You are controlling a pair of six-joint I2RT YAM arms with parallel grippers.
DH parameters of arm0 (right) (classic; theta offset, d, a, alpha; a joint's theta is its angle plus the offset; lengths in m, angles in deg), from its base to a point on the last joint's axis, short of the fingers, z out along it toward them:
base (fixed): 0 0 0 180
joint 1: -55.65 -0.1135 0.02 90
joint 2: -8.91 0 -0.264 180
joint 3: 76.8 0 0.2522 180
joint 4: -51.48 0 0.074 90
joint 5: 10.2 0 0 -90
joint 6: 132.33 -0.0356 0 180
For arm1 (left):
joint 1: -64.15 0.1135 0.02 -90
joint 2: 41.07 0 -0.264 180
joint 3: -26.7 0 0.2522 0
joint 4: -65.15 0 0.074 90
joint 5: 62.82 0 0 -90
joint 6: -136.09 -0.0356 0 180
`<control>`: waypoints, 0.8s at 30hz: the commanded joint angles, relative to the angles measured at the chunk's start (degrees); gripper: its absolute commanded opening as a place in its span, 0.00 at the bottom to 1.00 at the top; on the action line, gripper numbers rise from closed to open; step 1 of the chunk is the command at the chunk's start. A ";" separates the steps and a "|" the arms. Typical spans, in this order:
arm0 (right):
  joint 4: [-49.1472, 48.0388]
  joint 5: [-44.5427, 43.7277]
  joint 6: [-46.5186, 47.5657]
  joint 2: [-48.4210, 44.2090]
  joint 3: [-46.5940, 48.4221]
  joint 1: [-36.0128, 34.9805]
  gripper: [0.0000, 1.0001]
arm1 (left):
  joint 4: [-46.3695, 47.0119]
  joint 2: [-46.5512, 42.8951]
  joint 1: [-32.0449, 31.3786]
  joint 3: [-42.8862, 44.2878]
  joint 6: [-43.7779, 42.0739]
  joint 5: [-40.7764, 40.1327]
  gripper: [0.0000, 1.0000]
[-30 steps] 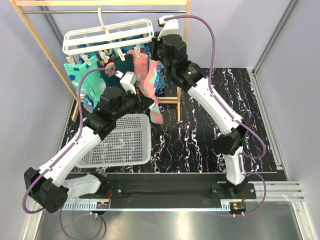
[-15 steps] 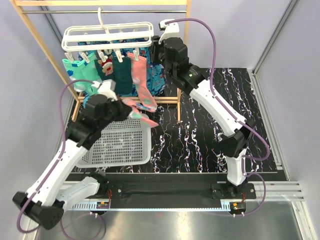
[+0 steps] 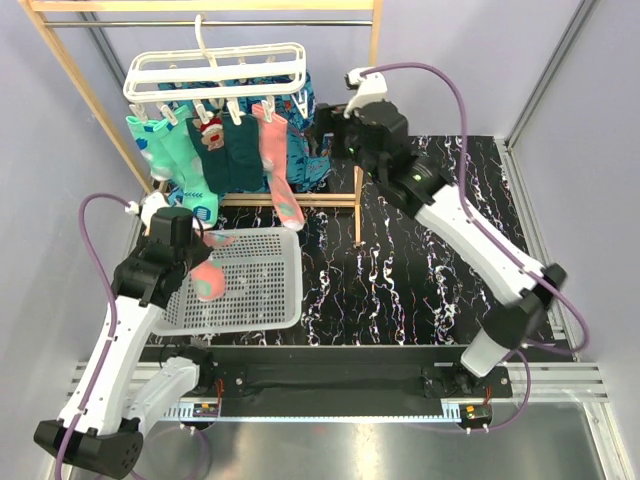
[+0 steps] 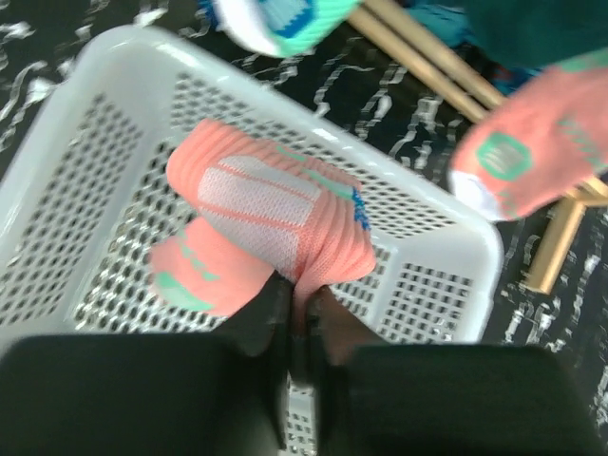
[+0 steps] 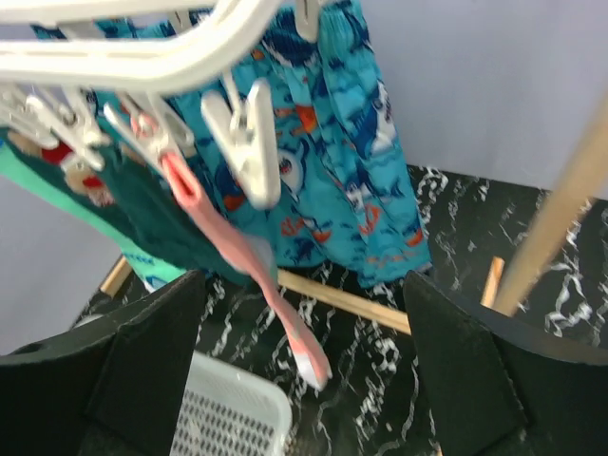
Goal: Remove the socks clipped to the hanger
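The white hanger [image 3: 215,72] hangs from the wooden rack with several socks clipped under it: mint [image 3: 150,145], dark teal with a Santa figure [image 3: 212,140] and pink [image 3: 275,165]. My left gripper [image 3: 203,248] is shut on a loose pink sock [image 3: 208,275] above the white mesh basket [image 3: 285,300]. In the left wrist view the sock [image 4: 275,218] bunches out of the shut gripper [image 4: 304,294] over the basket [image 4: 427,204]. My right gripper [image 3: 326,135] stands open, apart from the hanger's right end. In its wrist view the gripper [image 5: 304,285] holds nothing, below an empty clip [image 5: 252,142] and the hanging pink sock [image 5: 256,261].
A large blue patterned cloth [image 5: 332,142] hangs behind the socks on the wooden rack [image 3: 372,60]. The rack's lower bar [image 3: 300,200] runs just behind the basket. The table top [image 3: 400,270] is black marbled.
My left arm pulled a pink sock off the hanger and swung it down and left over the basket. My right gripper opened and drew back to the right of the hanger.
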 commanded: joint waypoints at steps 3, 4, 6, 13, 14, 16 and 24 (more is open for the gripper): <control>-2.30 0.39 -1.92 -13.99 -10.30 -0.41 0.96 | -1.93 -2.26 0.47 -2.81 6.53 -6.17 0.35; -2.74 0.13 -1.83 -16.53 -11.88 -0.41 0.97 | -1.32 -1.91 0.55 -3.17 6.88 -3.11 0.49; -3.80 -0.31 -1.13 -18.65 -15.66 -0.50 0.97 | -1.14 -1.47 0.46 -3.34 7.24 -0.54 0.61; -7.83 5.03 0.19 -22.70 -22.87 -0.41 0.84 | 6.74 -2.87 0.46 -0.98 -2.24 13.85 0.76; -10.11 6.61 0.28 -22.62 -24.71 -0.41 0.82 | 8.68 -2.96 0.46 -1.15 -3.12 16.15 0.76; -11.79 11.01 -0.69 -20.96 -25.95 -0.41 0.71 | 13.16 -2.26 0.46 -1.59 -4.97 18.97 0.76; -17.51 17.26 -1.74 -12.08 -27.01 -0.50 0.56 | 12.12 2.49 7.84 -7.45 -0.33 13.52 0.76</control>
